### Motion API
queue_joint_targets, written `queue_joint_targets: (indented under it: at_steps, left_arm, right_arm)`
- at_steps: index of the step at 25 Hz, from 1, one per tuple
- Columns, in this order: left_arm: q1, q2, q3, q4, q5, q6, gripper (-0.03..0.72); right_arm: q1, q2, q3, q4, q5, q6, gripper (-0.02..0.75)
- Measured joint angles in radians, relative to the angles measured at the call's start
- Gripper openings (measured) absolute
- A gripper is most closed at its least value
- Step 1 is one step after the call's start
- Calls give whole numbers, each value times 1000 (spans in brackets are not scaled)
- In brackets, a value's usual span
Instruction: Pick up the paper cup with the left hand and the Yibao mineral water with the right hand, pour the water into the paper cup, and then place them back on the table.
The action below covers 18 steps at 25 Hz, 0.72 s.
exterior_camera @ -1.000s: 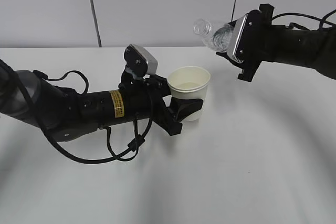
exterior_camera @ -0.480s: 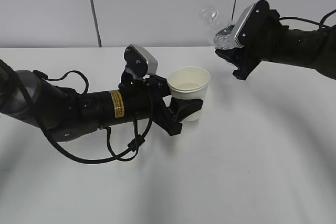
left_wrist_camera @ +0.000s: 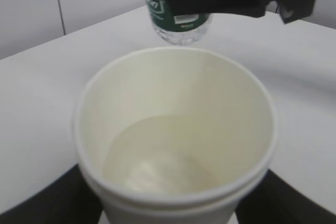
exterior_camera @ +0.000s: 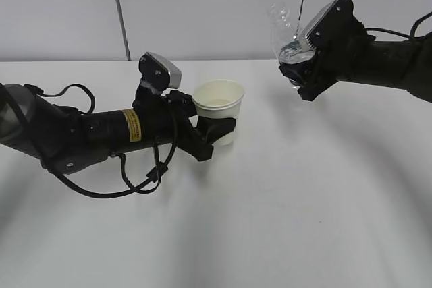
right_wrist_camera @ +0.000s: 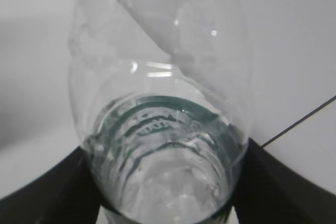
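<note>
My left gripper [exterior_camera: 217, 131] is shut on the cream-white paper cup [exterior_camera: 219, 108], held upright just over the white table [exterior_camera: 304, 187]. In the left wrist view the cup [left_wrist_camera: 176, 129] fills the frame with a little water in its bottom. My right gripper [exterior_camera: 295, 65] is shut on the clear Yibao water bottle [exterior_camera: 285, 28], held nearly upright in the air right of the cup, neck up. The bottle's green label [left_wrist_camera: 176, 9] shows beyond the cup. In the right wrist view the bottle [right_wrist_camera: 163, 145] sits between the black fingers [right_wrist_camera: 273, 182] with water low inside.
A grey panelled wall [exterior_camera: 202, 5] stands behind the table. The left arm [exterior_camera: 81, 136] with its yellow sticker lies low across the left side of the table.
The right gripper has turned the bottle from tipped toward the cup to nearly upright. The left arm has drawn the cup back to the left and a little lower.
</note>
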<state>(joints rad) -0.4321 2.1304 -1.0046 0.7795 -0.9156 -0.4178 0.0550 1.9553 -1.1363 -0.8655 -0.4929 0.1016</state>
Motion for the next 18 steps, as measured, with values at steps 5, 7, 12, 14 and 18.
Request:
queue_joint_targets:
  at_steps: [5, 7, 12, 14, 18]
  left_arm:
    - [55, 0, 0, -3, 10, 0, 433]
    - [79, 0, 0, -7, 10, 0, 433]
    - [144, 0, 0, -16, 10, 1, 430]
    - [171, 0, 0, -29, 10, 9, 430]
    - [222, 0, 0, -51, 10, 14, 430]
  right_arm:
    - [0, 0, 0, 1, 0, 74, 489]
    - [0, 0, 0, 1, 0, 103, 489]
    - [0, 0, 0, 2, 0, 147, 489]
    - [0, 0, 0, 6, 0, 166, 489]
    - [0, 0, 0, 8, 0, 200, 489]
